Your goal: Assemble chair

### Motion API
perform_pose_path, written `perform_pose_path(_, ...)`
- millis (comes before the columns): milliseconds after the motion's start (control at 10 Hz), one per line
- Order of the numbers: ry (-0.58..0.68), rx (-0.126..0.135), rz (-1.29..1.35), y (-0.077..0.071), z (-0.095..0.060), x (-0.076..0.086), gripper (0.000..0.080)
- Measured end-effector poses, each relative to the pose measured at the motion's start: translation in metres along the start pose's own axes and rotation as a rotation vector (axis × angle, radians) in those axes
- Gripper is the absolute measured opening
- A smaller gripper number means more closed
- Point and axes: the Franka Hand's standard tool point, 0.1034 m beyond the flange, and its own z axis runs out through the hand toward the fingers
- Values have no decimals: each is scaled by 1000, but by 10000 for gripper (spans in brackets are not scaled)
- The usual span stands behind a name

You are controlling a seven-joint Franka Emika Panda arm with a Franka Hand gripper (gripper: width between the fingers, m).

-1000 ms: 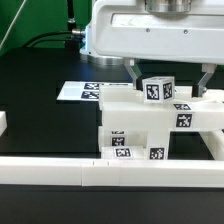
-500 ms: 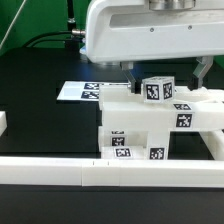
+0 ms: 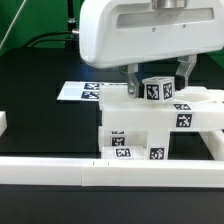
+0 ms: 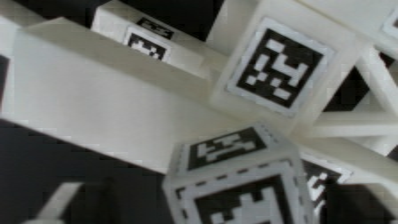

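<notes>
The partly built chair (image 3: 150,125) is a stack of glossy white tagged blocks and frames standing behind the front rail. A small tagged cube (image 3: 157,89) sits on top of it. My gripper (image 3: 158,80) hangs straight over the cube, one finger on each side, with a thin gap showing at both. In the wrist view the cube (image 4: 240,178) fills the space between the jaws. A pale fingertip (image 4: 54,205) shows beside it. Beyond lie white frame bars and a large tag (image 4: 276,65). The jaws are open.
The marker board (image 3: 80,91) lies flat on the black table at the exterior view's left, behind the chair. A long plain white rail (image 3: 100,172) runs across the front. A small white piece (image 3: 3,122) sits at the left edge.
The fingers have stayed open around the cube. The hand has turned.
</notes>
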Motion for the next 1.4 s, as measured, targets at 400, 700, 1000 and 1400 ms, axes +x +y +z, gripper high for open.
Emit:
perform_pose_path(400,-1,0,8,0,1,0,282)
perform_pose_path(700,-7,7,255,0,1,0,282)
perform_pose_path(1000,0,13,533,-1,2,2,282)
perform_pose_path(1400,-2,15,839,-2,1,2,282)
